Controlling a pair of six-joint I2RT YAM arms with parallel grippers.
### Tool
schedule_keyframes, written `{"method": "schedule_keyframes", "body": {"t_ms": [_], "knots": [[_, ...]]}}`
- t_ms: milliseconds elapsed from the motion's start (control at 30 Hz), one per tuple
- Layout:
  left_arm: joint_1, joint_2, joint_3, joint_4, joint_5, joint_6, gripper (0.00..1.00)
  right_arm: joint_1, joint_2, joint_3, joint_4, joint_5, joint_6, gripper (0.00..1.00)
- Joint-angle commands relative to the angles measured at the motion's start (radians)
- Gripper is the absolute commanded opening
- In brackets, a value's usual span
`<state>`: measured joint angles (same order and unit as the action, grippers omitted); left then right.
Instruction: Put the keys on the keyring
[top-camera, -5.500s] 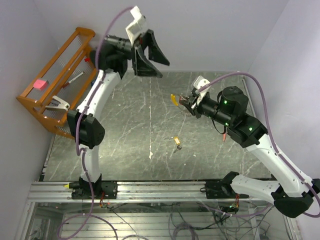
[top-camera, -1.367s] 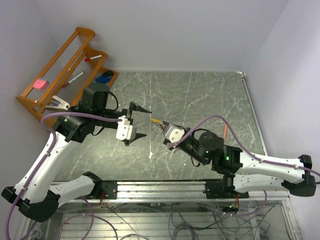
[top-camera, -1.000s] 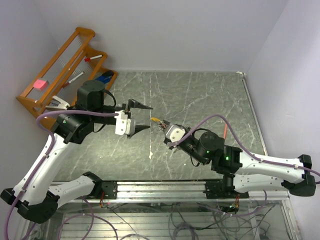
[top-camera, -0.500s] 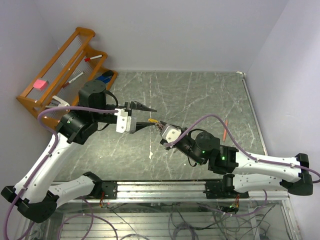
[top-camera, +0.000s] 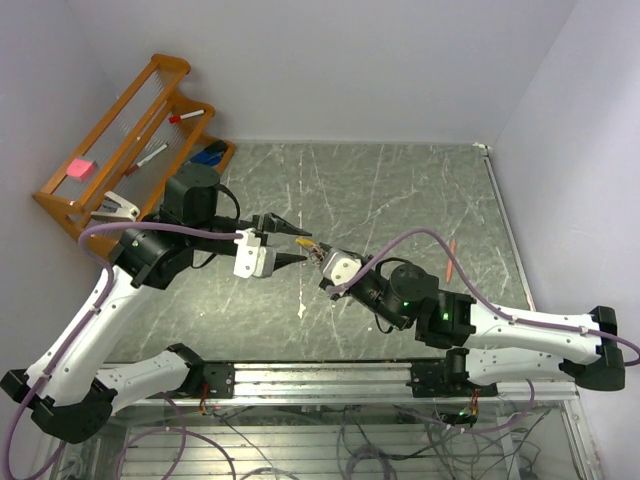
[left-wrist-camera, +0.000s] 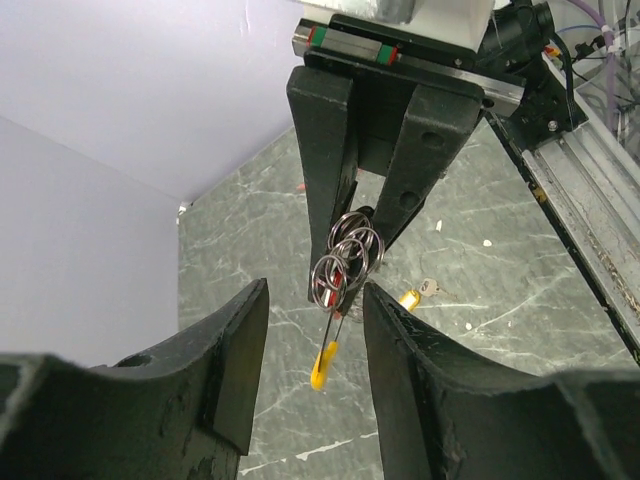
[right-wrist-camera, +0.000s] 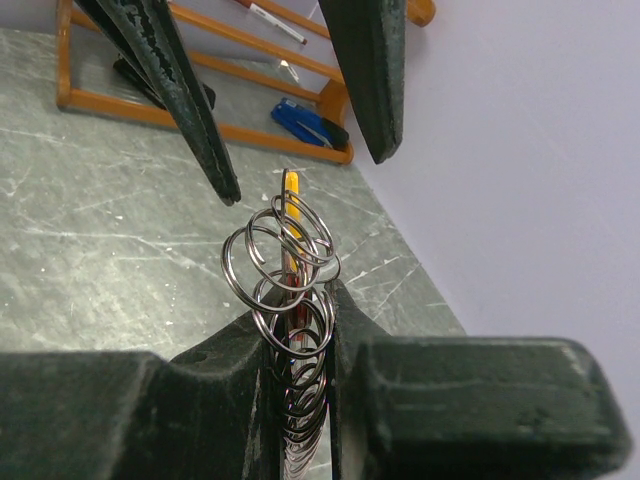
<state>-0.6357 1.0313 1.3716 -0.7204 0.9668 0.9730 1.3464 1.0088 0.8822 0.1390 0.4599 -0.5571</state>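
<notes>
Keyring: you had the keyring (left-wrist-camera: 345, 262), a cluster of silvery loops, held up off the table (top-camera: 400, 190) over its near middle.
Tag: its yellow tag (left-wrist-camera: 323, 365) hung at the free end of the loops.
Keys: one brass-yellow key (left-wrist-camera: 420, 292) lay loose on the table, well apart from the ring. A reddish glint showed among the loops, but you could not tell whether it was the red-headed key.
Right gripper: the right gripper (right-wrist-camera: 297, 315) was clamped on the ring's lower loops, presenting the rest toward the other arm.
Left gripper: the left gripper (left-wrist-camera: 313, 300) had its fingers spread, one on each side of the free loops. Whether either pad touched metal was not clear.
Progress: early to middle, as I judge it. The ring was lifted and offered, but the brass key was not on it.
Left to do: you probably had to steady or part a loop, fetch the brass key and thread it on.
Room: bare tabletop lay all around the two grippers, with a thin red stick (top-camera: 451, 258) far off to the right.
Edges: the orange wooden rack (top-camera: 120, 130) stood at the far left corner, and walls closed in the left, back and right.
</notes>
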Motion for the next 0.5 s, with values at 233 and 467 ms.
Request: {"method": "schedule_keyframes", "body": {"t_ms": [233,467], "knots": [[-0.046,0.020,-0.023,-0.003,-0.056,0.074,0.41,0.005,0.001,0.035,0.020,-0.012,0.017,0.00],[-0.062,0.031,-0.008,-0.030,-0.081,0.094,0.30,0.005,0.000,0.030,0.030,-0.021,0.020,0.00]]}}
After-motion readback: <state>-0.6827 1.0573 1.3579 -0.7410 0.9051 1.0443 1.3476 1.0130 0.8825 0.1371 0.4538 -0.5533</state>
